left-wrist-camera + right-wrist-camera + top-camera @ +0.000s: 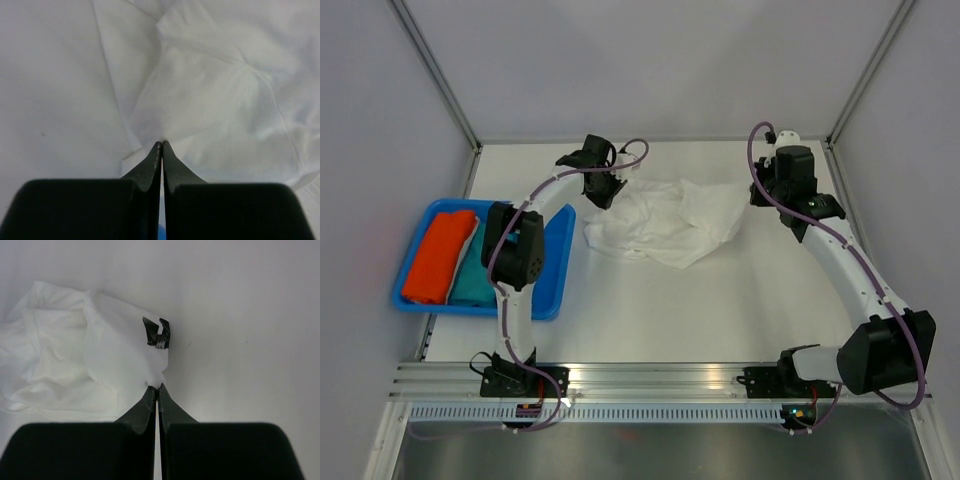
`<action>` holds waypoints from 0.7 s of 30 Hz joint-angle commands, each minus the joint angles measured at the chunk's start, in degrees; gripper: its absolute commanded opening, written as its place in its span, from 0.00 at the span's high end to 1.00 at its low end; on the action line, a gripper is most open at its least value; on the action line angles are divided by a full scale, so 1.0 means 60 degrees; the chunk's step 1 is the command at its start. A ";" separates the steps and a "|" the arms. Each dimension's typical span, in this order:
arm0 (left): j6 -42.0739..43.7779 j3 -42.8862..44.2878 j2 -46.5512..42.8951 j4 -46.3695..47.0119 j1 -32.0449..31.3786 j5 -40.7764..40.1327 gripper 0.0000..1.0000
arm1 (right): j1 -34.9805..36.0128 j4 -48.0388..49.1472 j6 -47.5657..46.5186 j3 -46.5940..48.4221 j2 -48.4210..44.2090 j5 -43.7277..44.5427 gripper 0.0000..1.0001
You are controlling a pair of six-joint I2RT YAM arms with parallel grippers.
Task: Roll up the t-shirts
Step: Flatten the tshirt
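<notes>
A white t-shirt (665, 222) lies crumpled at the middle back of the table. My left gripper (603, 192) is at its left edge, and in the left wrist view the left gripper (161, 144) is shut on a pinch of white t-shirt (210, 90) cloth. My right gripper (758, 196) is at the shirt's right edge. The right wrist view shows the right gripper (157, 386) shut on the hem of the white t-shirt (75, 350), just below its small black print (157, 333). An orange t-shirt (438, 255) and a teal t-shirt (475, 278) lie folded in the tray.
A blue plastic tray (558, 262) sits at the left of the table, beside the left arm. Grey walls with metal posts stand round the table on three sides. An aluminium rail (650, 380) runs along the near edge.
</notes>
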 commanded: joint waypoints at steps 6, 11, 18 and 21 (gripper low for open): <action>-0.0426 0.0836 -0.1652 0.1143 0.0372 -0.0374 0.98 | -0.0084 0.0176 0.0050 0.3605 0.1154 -0.1270 1.00; -0.0733 0.1478 -0.2339 0.1231 0.0692 -0.0682 0.98 | -0.0069 -0.0658 -0.0198 0.7060 0.2031 -0.1683 1.00; -0.1029 0.3546 -0.3203 0.0090 0.1470 -0.0200 0.98 | -0.0084 -0.0910 -0.0257 0.8972 0.1758 -0.1332 1.00; -0.0939 0.3007 -0.4009 -0.0232 0.1456 0.0356 0.98 | -0.0084 -0.0617 -0.0243 0.8066 0.0587 -0.0821 1.00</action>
